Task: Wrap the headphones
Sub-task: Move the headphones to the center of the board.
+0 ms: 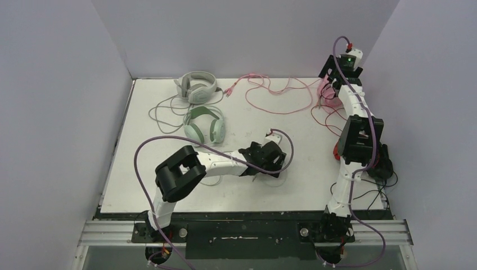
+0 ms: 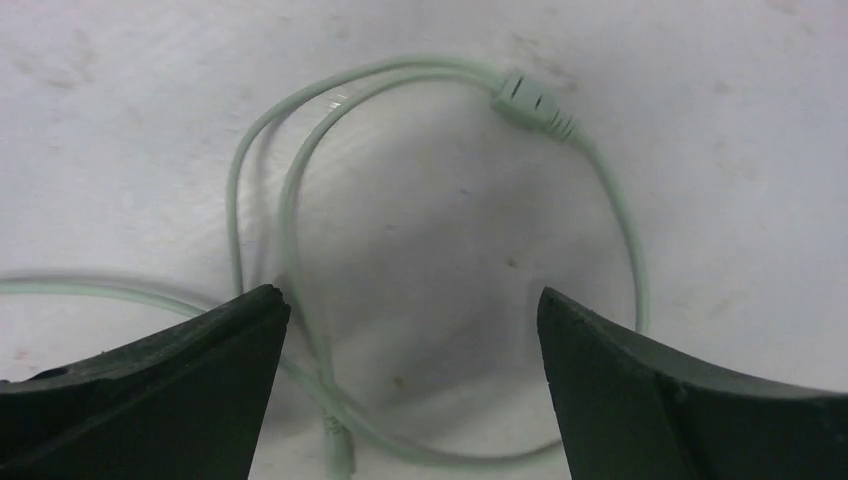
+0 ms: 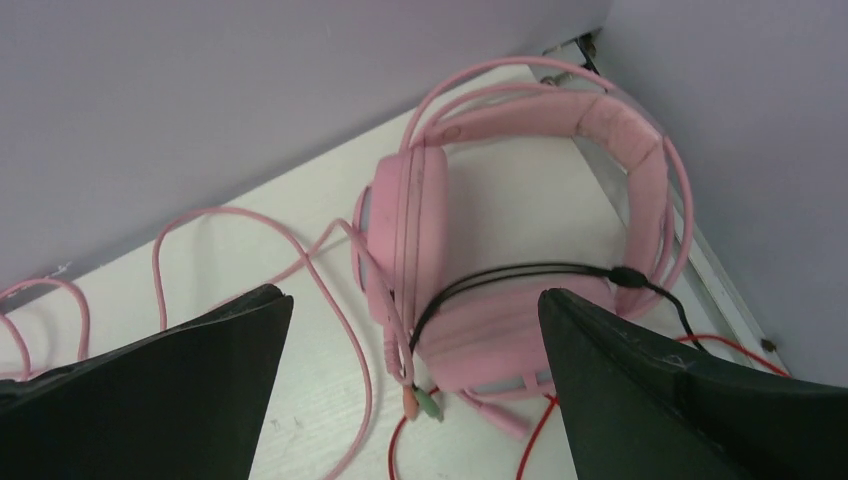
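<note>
The grey headset point(image 1: 196, 86) lies well beyond and to the left of the left tool point(image 2: 408, 296), near the back wall, its padded cups rounded and its band a smooth arch. Nearer that tool, though apart from it, sits the green headset point(image 1: 205, 125), mint, with oval cushioned cups. A pale cable point(image 1: 159, 114) curls in thin loops just left of both.

The left tool hangs over the scuffed white table point(image 2: 700, 150) with its dark, matte, wedge-shaped jaws spread wide and nothing between them. Directly below the gap the green cable point(image 2: 235, 190) lies in a loose double loop, thin, smooth and rubbery. A ribbed moulded joint point(image 2: 535, 103) sits on it beyond the right jaw, and a small plug end point(image 2: 338, 455) shows near the lower edge.

Between the two tools the pink cable point(image 1: 270, 93) sprawls in wavy loops across the back of the table.

The right tool point(image 3: 410, 296) is also wide open and holds nothing. Just under and beyond it the pink headset point(image 3: 500, 330) stands in the corner of the table against the lilac walls, with thick soft cups and a padded band. A black cord point(image 3: 520, 271) crosses its near cup, and two small plug tips point(image 3: 421, 404), orange and green, hang beside it. A thin red wire point(image 3: 527, 445) runs below.
</note>
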Available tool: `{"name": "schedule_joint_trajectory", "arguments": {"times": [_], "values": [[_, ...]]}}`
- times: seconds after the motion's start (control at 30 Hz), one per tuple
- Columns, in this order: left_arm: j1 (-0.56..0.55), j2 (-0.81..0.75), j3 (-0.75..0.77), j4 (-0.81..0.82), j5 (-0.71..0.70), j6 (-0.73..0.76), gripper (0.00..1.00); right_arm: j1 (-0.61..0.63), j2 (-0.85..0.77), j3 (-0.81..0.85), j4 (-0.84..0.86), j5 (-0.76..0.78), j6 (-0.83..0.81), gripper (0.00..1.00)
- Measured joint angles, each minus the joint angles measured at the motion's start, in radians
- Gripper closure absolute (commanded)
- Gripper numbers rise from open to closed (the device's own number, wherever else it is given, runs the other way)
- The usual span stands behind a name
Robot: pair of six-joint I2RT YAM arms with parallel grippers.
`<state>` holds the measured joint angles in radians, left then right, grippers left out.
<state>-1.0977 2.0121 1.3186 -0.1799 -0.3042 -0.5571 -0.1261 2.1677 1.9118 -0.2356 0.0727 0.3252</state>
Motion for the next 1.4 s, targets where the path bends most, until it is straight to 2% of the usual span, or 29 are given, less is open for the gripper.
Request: {"name": "schedule_joint_trajectory", "arguments": {"times": [0.1, 0.17, 0.4, 0.6, 0.7, 0.83, 0.93, 1.0, 1.17, 1.27, 1.4], "values": [[0.06, 0.0, -0.004, -0.039, -0.035, 0.013, 0.1, 0.01, 0.097, 0.14, -0.02, 0.022, -0.015, 0.0], [0.113, -0.018, -0.033, -0.039, -0.051, 0.011, 0.11, 0.014, 0.133, 0.174, -0.018, 0.032, -0.019, 0.0], [0.374, -0.203, -0.266, -0.068, -0.076, -0.04, 0.14, 0.019, 0.212, 0.186, 0.016, 0.047, -0.01, 0.0], [0.565, -0.377, -0.43, -0.12, -0.09, -0.07, 0.13, 0.015, 0.349, 0.336, 0.035, 0.057, -0.009, 0.02], [0.598, -0.435, -0.434, -0.139, -0.104, -0.072, 0.12, 0.015, 0.359, 0.346, 0.037, 0.069, -0.009, 0.14], [0.614, -0.511, -0.434, -0.155, -0.108, -0.083, 0.11, 0.016, 0.357, 0.331, 0.044, 0.071, -0.023, 0.41], [0.622, -0.569, -0.434, -0.159, -0.103, -0.087, 0.11, 0.021, 0.332, 0.289, 0.056, 0.051, -0.035, 0.59], [0.625, -0.61, -0.436, -0.158, -0.092, -0.087, 0.11, 0.037, 0.304, 0.245, 0.057, 0.037, -0.055, 0.67], [0.626, -0.724, -0.443, -0.156, -0.048, -0.084, 0.11, 0.146, 0.089, -0.058, 0.066, -0.028, -0.129, 0.71], [0.626, -0.777, -0.443, -0.158, -0.027, -0.078, 0.11, 0.258, -0.087, -0.282, 0.07, -0.125, -0.169, 0.71], [0.627, -0.827, -0.443, -0.172, -0.017, -0.056, 0.1, 0.423, -0.277, -0.445, 0.057, -0.252, -0.222, 0.7]]}}
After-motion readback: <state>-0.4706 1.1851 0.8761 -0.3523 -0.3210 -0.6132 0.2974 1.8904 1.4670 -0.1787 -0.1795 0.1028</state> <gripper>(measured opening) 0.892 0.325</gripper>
